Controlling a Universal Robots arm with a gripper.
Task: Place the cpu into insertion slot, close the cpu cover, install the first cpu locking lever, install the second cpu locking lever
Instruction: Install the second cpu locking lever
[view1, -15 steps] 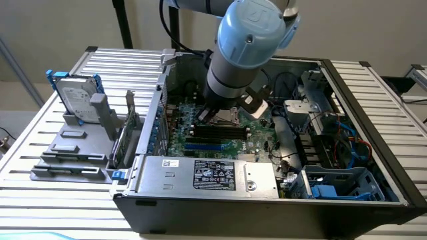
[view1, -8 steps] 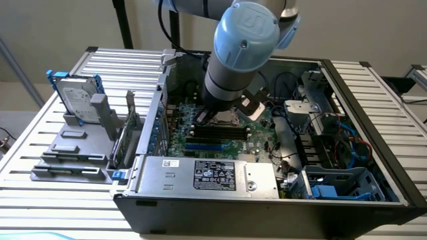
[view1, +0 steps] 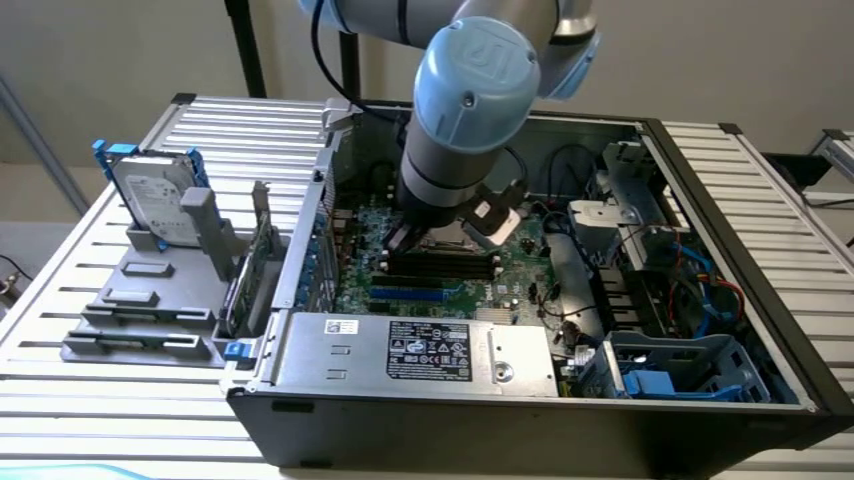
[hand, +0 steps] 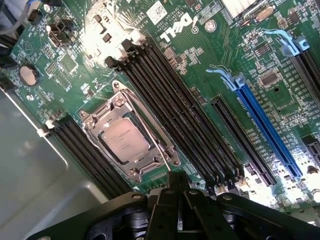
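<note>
Cpu (hand: 125, 139) sits in the insertion slot (hand: 98, 121), the cpu cover (hand: 131, 104) closed flat around it; my gripper (hand: 176, 197) hangs just beside that slot, fingers pressed together, clamping nothing; long black memory slots (hand: 175, 107) flank the slot

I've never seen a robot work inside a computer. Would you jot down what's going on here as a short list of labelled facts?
Setting: open computer case lying on a slatted table
Robot: arm reaching down into the case, gripper above the green circuit board
Cpu: lying flat in the insertion slot
Cpu cover: down around the chip, its face showing through the cut-out
Beside the slot: long black memory slots on both sides
Outside the case: hard drive standing in a grey holder
</note>
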